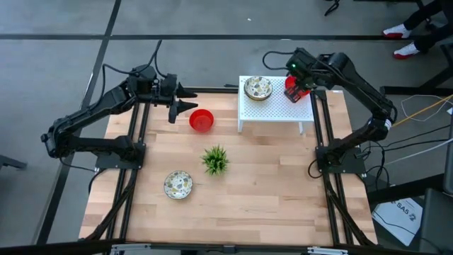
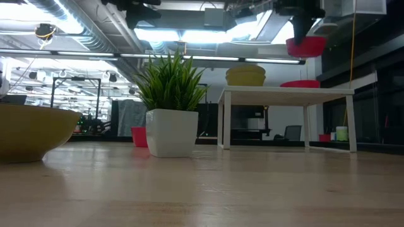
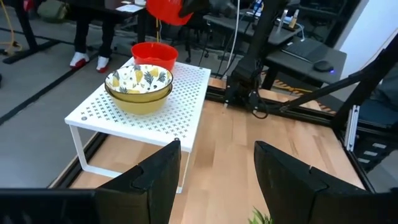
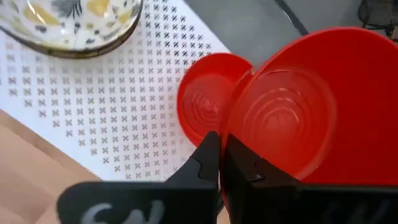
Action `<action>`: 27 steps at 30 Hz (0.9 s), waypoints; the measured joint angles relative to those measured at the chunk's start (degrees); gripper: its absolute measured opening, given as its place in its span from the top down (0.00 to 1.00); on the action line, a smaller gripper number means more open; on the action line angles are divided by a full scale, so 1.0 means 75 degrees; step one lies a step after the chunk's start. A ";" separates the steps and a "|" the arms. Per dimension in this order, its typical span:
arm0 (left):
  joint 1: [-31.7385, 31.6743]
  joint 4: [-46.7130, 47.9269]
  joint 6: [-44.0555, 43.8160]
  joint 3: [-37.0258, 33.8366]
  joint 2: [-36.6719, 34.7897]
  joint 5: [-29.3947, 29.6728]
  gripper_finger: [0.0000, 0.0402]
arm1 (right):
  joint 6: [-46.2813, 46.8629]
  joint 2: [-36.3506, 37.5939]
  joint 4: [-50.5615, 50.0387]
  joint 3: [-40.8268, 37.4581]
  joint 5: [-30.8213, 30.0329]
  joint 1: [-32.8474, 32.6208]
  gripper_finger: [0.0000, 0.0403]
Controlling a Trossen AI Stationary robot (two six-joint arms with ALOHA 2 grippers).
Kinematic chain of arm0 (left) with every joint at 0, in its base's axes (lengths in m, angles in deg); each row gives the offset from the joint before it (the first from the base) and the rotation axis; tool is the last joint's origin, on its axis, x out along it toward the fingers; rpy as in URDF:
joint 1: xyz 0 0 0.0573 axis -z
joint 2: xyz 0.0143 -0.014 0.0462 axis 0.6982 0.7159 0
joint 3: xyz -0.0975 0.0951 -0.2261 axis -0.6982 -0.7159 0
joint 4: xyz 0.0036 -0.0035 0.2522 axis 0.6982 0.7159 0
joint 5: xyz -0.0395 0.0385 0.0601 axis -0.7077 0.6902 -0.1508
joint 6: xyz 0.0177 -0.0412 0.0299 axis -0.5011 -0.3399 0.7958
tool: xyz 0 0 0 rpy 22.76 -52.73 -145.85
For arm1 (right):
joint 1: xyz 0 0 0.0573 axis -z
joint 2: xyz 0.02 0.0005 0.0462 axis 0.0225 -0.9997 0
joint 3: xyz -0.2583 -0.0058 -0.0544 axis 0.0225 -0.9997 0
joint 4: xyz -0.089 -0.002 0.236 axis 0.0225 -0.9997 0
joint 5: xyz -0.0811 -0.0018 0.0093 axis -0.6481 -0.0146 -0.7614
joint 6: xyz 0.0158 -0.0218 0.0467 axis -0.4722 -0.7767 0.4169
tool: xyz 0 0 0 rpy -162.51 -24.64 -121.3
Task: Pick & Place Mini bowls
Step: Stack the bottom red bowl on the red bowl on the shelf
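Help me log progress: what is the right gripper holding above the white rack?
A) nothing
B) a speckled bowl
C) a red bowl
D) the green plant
C: the right gripper is shut on the rim of a red bowl, held above another red bowl on the white rack.

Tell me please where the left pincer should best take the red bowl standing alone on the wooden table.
Probably by the rim of the red bowl, from above, one finger inside and one outside: it sits upright and open. The open left pincer hovers beside it.

A robotics lab: exposed ceiling ducts (image 2: pixel 95 28), office desks (image 3: pixel 292 46), and cabling on bare floor (image 1: pixel 42 71).
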 joint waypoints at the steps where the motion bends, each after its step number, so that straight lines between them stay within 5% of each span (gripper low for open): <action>1: 0.0000 0.0000 0.0059 0.0000 0.0000 -0.0003 0.51 | -0.0084 -0.0027 0.0001 -0.0061 0.0019 0.0000 0.99; 27: 0.0006 0.0003 0.0267 0.0000 -0.0006 -0.0005 0.51 | -0.1264 -0.0487 0.0587 -0.0157 0.0980 0.1320 0.99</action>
